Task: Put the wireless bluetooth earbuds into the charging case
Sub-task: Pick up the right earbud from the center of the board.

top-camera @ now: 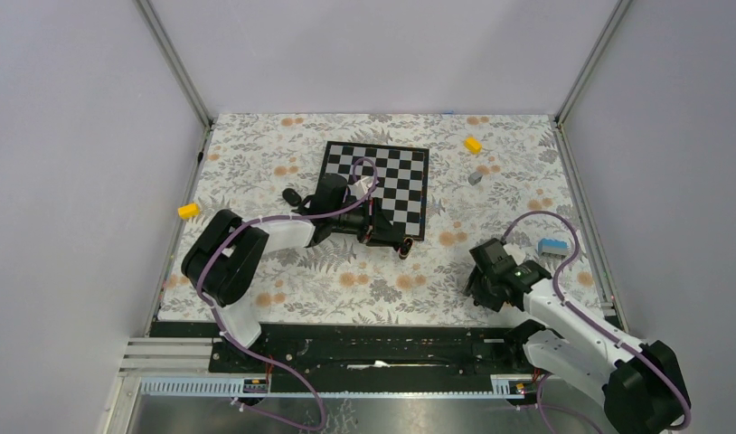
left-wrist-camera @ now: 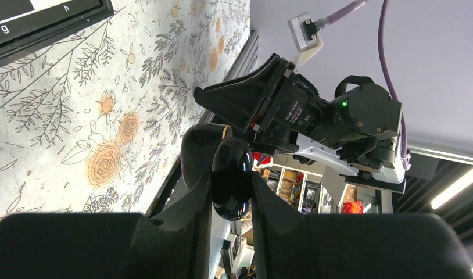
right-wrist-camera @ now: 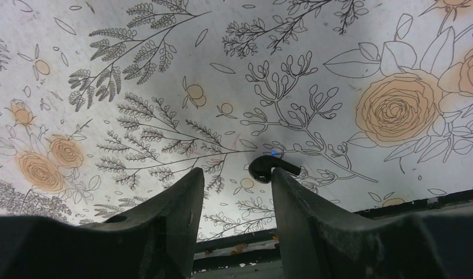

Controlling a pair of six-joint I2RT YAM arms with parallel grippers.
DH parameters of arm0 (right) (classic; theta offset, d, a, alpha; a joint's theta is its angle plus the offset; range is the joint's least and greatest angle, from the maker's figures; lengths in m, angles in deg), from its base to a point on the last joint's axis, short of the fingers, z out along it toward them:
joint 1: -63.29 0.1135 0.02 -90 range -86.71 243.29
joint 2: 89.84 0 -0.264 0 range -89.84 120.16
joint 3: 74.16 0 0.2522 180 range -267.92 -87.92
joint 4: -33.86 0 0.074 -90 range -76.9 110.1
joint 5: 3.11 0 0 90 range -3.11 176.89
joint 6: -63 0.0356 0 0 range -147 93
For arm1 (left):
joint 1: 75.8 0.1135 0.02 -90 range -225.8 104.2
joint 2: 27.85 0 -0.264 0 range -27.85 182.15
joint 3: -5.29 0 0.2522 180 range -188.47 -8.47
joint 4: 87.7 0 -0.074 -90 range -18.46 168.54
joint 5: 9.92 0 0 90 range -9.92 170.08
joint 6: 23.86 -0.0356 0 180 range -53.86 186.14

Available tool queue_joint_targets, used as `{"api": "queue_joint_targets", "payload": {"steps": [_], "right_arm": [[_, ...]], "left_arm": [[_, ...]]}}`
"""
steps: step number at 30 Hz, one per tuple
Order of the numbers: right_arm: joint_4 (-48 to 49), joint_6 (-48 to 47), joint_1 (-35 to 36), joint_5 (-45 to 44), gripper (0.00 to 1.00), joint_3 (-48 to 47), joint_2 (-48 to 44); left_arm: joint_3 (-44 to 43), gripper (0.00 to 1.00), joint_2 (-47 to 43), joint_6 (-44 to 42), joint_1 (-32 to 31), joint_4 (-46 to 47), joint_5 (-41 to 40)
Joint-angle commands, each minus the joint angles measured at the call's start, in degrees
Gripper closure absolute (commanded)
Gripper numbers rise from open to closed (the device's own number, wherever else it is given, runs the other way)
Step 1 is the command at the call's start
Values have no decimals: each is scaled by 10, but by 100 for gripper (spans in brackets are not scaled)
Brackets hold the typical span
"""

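- Left gripper point(top-camera: 403, 246), lower centre of the overhead view: jaws clamped on the glossy black open charging case.
- Right gripper point(right-wrist-camera: 237, 176): jaws apart, nothing between them. A smooth, stemmed loose earbud point(right-wrist-camera: 273, 168) lies at one fingertip on the floral cloth point(right-wrist-camera: 135, 70).
- Separate object point(top-camera: 292, 194): a black pebble just left of the chessboard point(top-camera: 391, 176).
- Yellow block point(top-camera: 473, 144) and grey cube point(top-camera: 476, 178): upper right, close together.

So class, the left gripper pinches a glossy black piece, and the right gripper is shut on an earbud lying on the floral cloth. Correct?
Not quite: the right gripper is open, the earbud lying loose by one fingertip, as the right wrist view shows. The rest holds.
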Motion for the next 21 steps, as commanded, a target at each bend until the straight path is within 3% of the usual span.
{"api": "queue_joint_targets", "payload": {"steps": [1,21], "right_arm": [[11,6,5,-24,47,1,19],[80,-24,5,6,61,24,43]], "left_arm": [[-6,100,6,-9,-2,18,0],[-1,100,21,3,-1,44,8]]}}
